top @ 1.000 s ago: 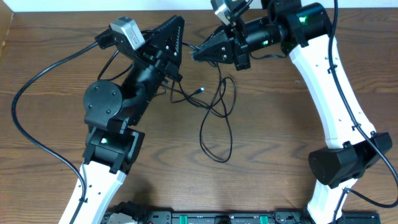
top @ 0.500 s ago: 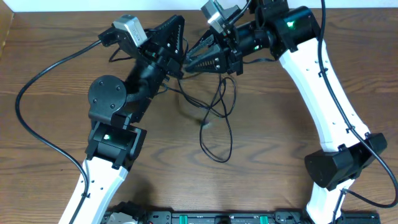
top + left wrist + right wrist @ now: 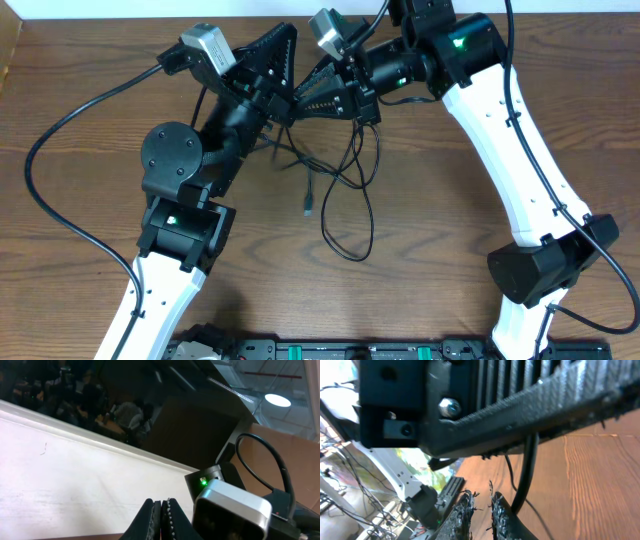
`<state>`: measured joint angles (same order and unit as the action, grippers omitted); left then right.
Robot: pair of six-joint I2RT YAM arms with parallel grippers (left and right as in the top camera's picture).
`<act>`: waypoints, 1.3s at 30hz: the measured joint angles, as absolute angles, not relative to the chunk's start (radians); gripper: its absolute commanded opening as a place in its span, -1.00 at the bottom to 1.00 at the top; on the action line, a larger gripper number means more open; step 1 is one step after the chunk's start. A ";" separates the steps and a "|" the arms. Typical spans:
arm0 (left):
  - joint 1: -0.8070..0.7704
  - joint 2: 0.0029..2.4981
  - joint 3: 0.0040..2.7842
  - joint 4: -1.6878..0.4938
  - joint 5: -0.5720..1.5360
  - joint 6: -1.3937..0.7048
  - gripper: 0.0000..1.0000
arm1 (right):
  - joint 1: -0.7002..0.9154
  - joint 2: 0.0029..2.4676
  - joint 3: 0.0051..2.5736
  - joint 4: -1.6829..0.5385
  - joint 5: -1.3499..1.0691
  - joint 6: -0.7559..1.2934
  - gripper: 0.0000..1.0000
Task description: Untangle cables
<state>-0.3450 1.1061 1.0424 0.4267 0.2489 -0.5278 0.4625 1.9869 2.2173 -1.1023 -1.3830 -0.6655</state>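
Overhead view: thin black cables (image 3: 340, 172) lie in a loose tangle on the wooden table (image 3: 90, 110), mid-table, between the two arms. Their long axis runs from the far side toward the robot's base. It ends in a narrow open loop on the near side, and one small plug (image 3: 308, 205) lies just left of the strands.

Both arms reach inward and meet above the far end of the tangle, their fingers nearly touching. All the slack lies on the near side of both hands, and strands rise toward them.

In the left wrist view, the left gripper (image 3: 161, 510) has its fingers pressed together and points up and away from the table. Whether a cable is pinched there cannot be told.

In the right wrist view, the right gripper (image 3: 481, 510) shows only a thin gap between its fingers. A black strand passes just beside one finger, and a grip on it cannot be confirmed.

The right hand looks nearer that strand. Freeing it likely calls for the hands to part sideways.
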 measured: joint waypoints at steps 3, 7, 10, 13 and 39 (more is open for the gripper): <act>-0.345 1.106 1.042 0.427 0.249 -0.528 -0.85 | 0.463 1.987 2.217 -1.102 -1.363 -0.665 -0.70; -0.345 1.106 1.042 0.427 0.249 -0.528 -0.85 | 0.463 1.987 2.217 -1.102 -1.352 -0.665 -0.81; -0.345 1.106 1.042 0.427 0.257 -0.528 -0.85 | 0.463 1.987 2.217 -1.102 -1.348 -0.666 -0.81; -0.345 1.106 1.042 0.427 0.266 -0.528 -0.85 | 0.463 1.987 2.217 -1.097 -1.341 -0.666 -0.80; -0.342 1.106 1.042 0.419 0.381 -0.527 -0.85 | 0.461 1.987 2.217 -0.983 -1.305 -0.567 -0.82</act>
